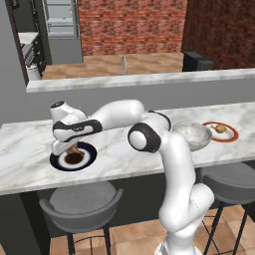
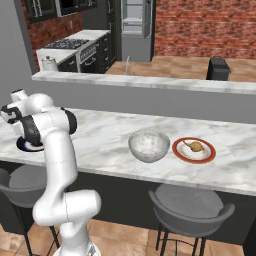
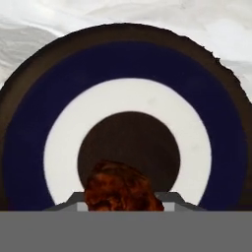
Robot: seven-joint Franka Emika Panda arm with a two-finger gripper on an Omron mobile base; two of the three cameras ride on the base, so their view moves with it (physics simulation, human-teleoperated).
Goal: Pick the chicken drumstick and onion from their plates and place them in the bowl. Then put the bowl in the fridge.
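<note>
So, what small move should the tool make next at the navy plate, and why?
Probably a short lift straight up. In the hand view the chicken drumstick fills the gap between the tips of the tool, which seems shut on it, low over the navy plate. The bowl stands farther along the counter, so the meat should clear the plate first.
</note>
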